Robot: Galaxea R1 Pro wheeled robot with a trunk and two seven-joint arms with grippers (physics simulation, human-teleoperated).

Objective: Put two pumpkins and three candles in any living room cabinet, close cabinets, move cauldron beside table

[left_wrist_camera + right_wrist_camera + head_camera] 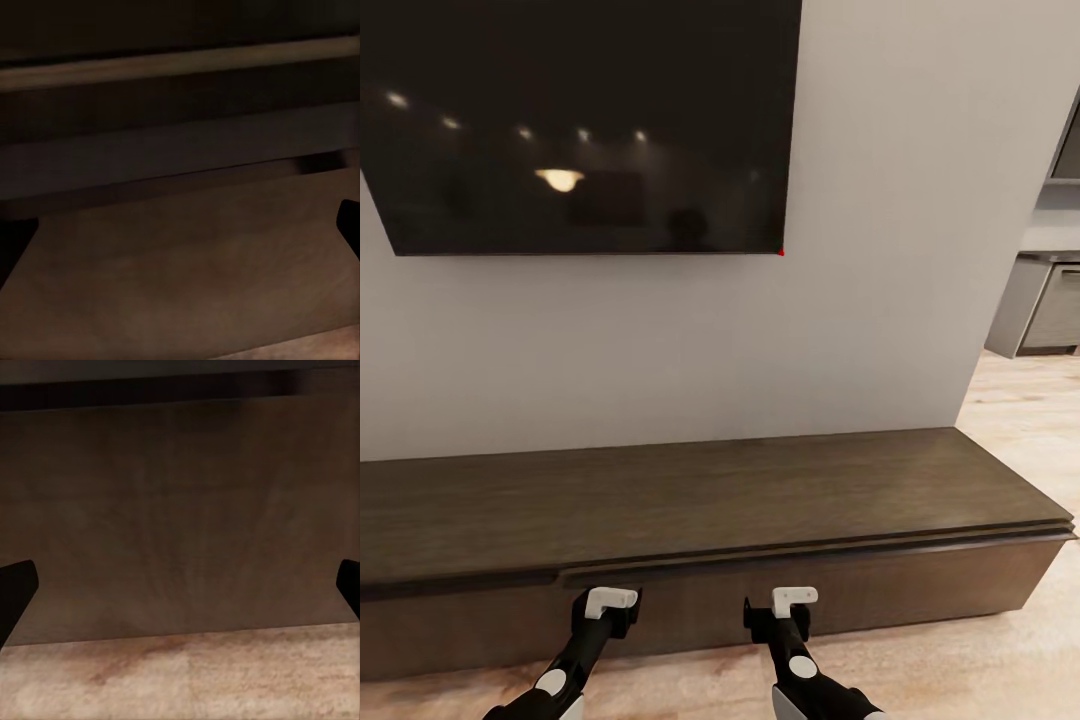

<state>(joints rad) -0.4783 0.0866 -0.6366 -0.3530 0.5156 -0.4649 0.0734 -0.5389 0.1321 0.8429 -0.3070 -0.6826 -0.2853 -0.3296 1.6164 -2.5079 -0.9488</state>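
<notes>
Cabinet (710, 500), long and low against the wall under the television (580, 125), has both fronts seemingly shut, while left gripper (610, 600) and right gripper (793, 598), jaws spread empty, face them, probably to open one.

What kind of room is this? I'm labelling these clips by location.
Probably a living room: a large black wall-mounted screen hangs above a long, low dark brown wooden cabinet, on pale wood flooring.
</notes>
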